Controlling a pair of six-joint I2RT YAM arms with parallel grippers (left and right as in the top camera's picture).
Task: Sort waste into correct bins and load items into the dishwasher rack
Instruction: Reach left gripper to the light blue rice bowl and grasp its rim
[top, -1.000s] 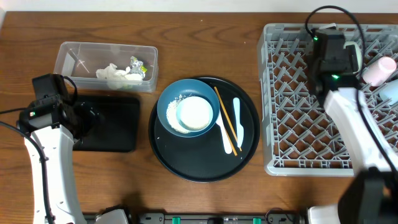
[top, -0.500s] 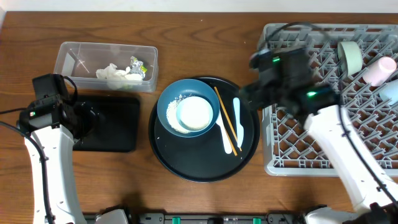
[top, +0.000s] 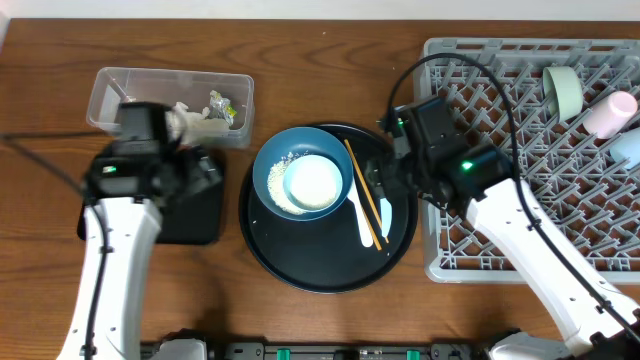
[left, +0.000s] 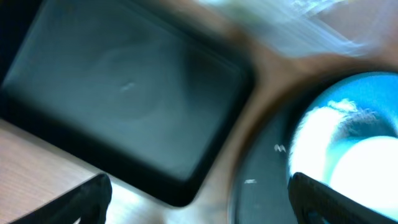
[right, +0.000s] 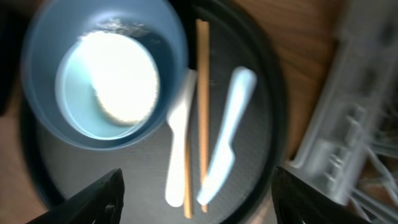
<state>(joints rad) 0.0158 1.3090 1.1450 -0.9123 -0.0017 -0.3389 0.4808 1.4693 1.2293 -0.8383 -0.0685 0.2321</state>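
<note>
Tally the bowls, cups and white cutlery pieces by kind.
Bowls: 3 (blue bowl, white bowl, mint bowl)
Cups: 2 (pink cup, light-blue cup)
Cutlery: 2 (knife, second piece)
Total: 7

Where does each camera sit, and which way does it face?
Overhead: fixed above the table, looking straight down on dishwasher rack, clear tub, round black tray; both arms show.
Left wrist: on the left arm, looking down at black rectangular tray and blue bowl; own fingertips show.
Right wrist: on the right arm, looking down at chopsticks and white cutlery; own fingertips show.
Shared: blue bowl appears in all three.
</note>
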